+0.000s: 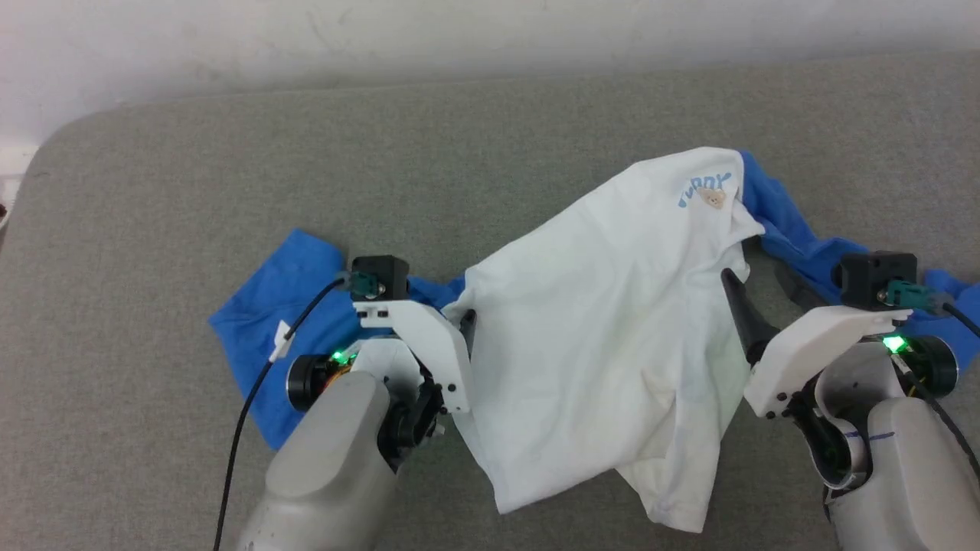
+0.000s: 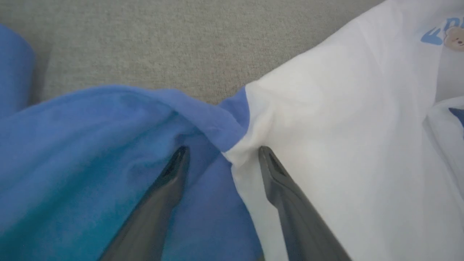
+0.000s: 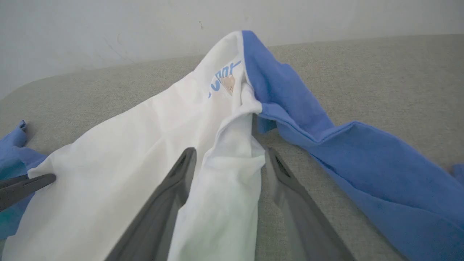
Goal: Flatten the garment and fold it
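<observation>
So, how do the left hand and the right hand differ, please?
The left hand straddles the garment's blue-white seam; the right hand straddles an all-white fold. Both left fingers lie over cloth; one right finger lies over grey surface. Both are open.

Plain indoor room, its exact kind hard to tell, scuffed white wall along 12 o'clock, wide grey surface padded in woven fabric running up to it, corner rounded at 10 o'clock.
</observation>
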### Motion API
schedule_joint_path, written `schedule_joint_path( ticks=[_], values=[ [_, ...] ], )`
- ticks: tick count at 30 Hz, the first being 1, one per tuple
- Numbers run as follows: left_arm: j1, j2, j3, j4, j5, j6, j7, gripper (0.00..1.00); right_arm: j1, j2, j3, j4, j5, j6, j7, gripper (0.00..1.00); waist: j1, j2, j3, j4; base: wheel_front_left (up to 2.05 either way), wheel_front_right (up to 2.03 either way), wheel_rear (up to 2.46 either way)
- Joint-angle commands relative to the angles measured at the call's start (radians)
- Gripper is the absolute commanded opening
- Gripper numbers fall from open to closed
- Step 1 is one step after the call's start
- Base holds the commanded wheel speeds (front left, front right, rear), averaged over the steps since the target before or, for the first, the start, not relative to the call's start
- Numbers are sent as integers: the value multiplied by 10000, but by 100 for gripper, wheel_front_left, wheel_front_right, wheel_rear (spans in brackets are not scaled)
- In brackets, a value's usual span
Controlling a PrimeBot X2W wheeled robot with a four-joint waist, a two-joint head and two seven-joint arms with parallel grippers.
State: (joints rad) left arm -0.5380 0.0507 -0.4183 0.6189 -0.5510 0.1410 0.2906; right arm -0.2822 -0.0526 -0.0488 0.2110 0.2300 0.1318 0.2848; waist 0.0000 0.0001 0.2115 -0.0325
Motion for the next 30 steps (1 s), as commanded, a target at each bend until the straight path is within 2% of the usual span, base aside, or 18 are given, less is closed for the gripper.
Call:
schedule_joint_path(
  ticks=[1, 2, 3, 4, 5, 6, 16, 20, 22, 25, 30],
  values=[
    [-70, 6, -52, 128, -67, -45, 161, 100, -64, 23, 14, -26, 39, -11, -107, 100, 0, -1, 51, -39, 0, 0, 0],
    [-91, 5, -37, 114, -189, -165, 187, 100, -37, 23, -10, -81, 62, -11, -205, 100, 0, -1, 68, -48, 0, 0, 0],
    [-117, 4, -26, 67, -265, -278, 97, 95, -2, 23, -20, -140, 54, -11, -283, 100, 0, -1, 83, -58, 0, 0, 0],
    [-161, 5, -57, 31, -261, -397, -39, 56, 37, 23, 5, -216, -5, -11, -354, 100, 0, -1, 97, -66, 0, 0, 0],
    [-206, 20, -65, 3, -243, -502, -234, 24, 77, 23, 42, -308, -46, -11, -447, 100, 0, -1, 103, -72, 0, 0, 0],
    [-249, 38, -56, -28, -217, -590, -484, 0, 125, 23, 58, -408, -49, -11, -563, 100, 0, -1, 97, -78, 0, 0, 0],
    [-1351, 397, 327, -344, 535, -738, -3982, 0, 946, 24, 27, -1311, 32, -11, -1378, 100, 0, -1, -301, -100, 0, 0, 0],
    [-2093, 459, 478, -437, 703, -747, -4818, 0, 1144, 24, -22, -1509, 68, -11, -1353, 100, 0, -1, -413, -67, 0, 0, 0],
    [-2134, 480, 513, -579, 666, -766, -4873, 0, 1259, 24, -41, -1632, 105, -11, -1317, 100, 0, -1, -447, -15, 0, 0, 0],
    [-1556, 690, 273, -880, 623, -927, -4354, 0, 1426, 24, -27, -1818, 180, -11, -1239, 100, 0, -1, -490, 60, 0, 0, 0],
    [1001, 1319, -530, -2040, 90, -1412, -2083, 0, 1759, 24, -204, -2159, 264, -11, -1079, 100, 0, -1, -591, 298, 0, 0, 0]
  ],
)
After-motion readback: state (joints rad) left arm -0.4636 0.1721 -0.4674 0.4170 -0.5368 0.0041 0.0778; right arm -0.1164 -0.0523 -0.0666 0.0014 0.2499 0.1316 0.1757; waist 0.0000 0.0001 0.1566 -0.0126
